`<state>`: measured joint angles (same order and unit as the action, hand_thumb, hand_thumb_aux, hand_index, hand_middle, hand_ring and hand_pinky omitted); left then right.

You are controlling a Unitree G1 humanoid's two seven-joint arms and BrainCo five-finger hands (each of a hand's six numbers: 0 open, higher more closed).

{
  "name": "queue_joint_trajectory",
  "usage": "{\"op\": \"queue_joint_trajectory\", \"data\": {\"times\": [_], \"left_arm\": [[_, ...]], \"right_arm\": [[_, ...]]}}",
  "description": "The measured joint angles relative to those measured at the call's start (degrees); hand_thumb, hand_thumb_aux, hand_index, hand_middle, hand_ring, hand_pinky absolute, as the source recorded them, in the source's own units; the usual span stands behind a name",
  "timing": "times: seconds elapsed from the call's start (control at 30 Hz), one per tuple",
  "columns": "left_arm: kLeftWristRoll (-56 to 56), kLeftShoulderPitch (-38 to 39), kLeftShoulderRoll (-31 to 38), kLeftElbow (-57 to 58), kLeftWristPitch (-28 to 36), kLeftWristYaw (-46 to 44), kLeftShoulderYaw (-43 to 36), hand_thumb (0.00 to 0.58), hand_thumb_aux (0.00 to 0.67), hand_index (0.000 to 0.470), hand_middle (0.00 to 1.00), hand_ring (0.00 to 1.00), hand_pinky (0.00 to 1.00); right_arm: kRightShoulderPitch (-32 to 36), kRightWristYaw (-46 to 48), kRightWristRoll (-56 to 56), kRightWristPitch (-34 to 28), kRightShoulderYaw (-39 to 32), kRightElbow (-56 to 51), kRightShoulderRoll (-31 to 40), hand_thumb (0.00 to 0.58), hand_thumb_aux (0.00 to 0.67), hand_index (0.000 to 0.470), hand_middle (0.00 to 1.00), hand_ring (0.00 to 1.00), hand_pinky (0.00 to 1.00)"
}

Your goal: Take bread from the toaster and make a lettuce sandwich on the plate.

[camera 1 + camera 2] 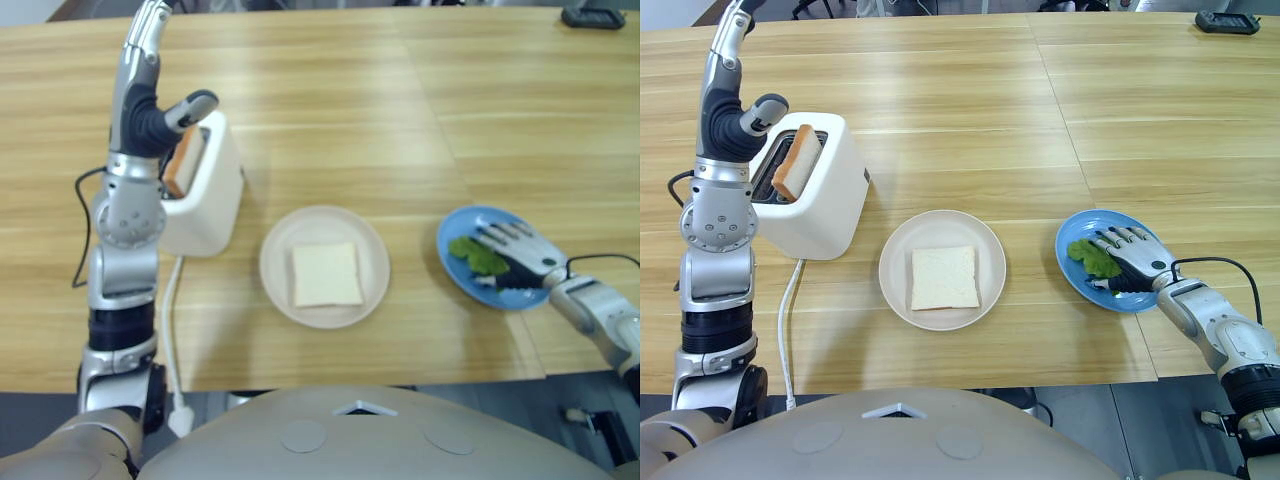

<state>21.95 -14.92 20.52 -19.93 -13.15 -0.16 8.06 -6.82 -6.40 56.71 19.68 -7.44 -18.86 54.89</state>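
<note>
Left eye: left hand (148, 95) open & empty, above toaster (212, 205) by table's (400, 120) left edge. Toast (183, 160) pokes up, light, stiff; pinch its top.
Right eye: right hand (1132, 258) on lettuce (1090, 258), blue plate (1092, 222), front-right edge; not gripping. Lettuce soft, floppy.

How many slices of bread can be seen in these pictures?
2: a white slice flat on the cream plate, a browned slice standing tilted in the toaster. Another may be hidden in the toaster.
</note>
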Motion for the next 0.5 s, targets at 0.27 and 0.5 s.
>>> {"op": "queue_joint_trajectory", "data": {"times": [0.27, 0.5], "left_arm": [[0.0, 0.1, 0.2, -0.3, 0.2, -0.1, -0.1, 0.000, 0.000, 0.000, 0.00, 0.00, 0.00], [0.2, 0.1, 0.2, -0.3, 0.2, -0.1, -0.4, 0.000, 0.000, 0.000, 0.00, 0.00, 0.00]], "right_arm": [[-0.6, -2.6, 0.1, -1.5, -1.3, 1.9, 0.9, 0.580, 0.670, 0.460, 0.00, 0.00, 0.00], [-0.6, -4.9, 0.2, -1.5, -2.0, 1.7, 0.9, 0.580, 0.670, 0.460, 0.00, 0.00, 0.00]]}}
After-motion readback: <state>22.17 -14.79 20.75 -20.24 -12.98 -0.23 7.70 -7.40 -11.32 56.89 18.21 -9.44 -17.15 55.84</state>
